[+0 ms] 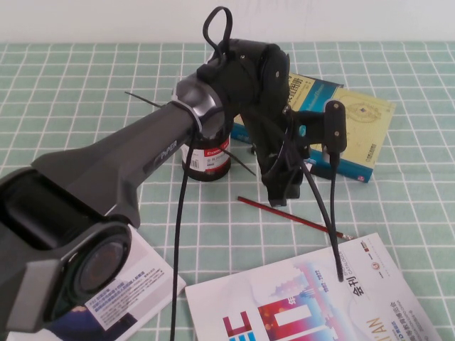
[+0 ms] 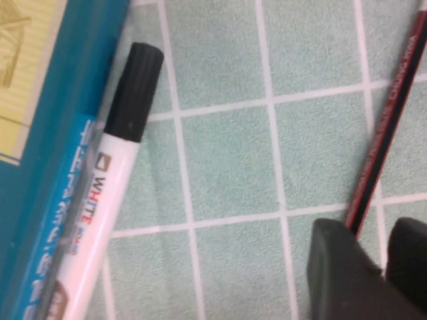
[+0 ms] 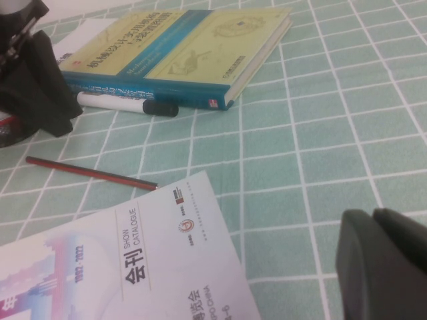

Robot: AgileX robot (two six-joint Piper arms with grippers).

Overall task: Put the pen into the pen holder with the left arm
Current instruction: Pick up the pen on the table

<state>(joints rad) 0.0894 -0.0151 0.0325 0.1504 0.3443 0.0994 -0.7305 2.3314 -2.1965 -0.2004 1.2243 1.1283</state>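
Left tool (image 2: 373, 267): I see it low over the pen (image 2: 385, 137), fingers slightly parted, nothing gripped.
Right tool (image 3: 387, 267): I can't tell its state.

Green checked tablecloth (image 1: 71, 92) — seemingly white wall (image 1: 106, 18) behind.

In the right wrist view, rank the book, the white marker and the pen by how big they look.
1. Yellow-and-teal book, by far the largest.
2. Pen versus white marker: unsure. The pen looks a little longer but far thinner; the marker lies farther from the camera.

Left gripper hangs near the pen; right gripper rests nearest the camera.
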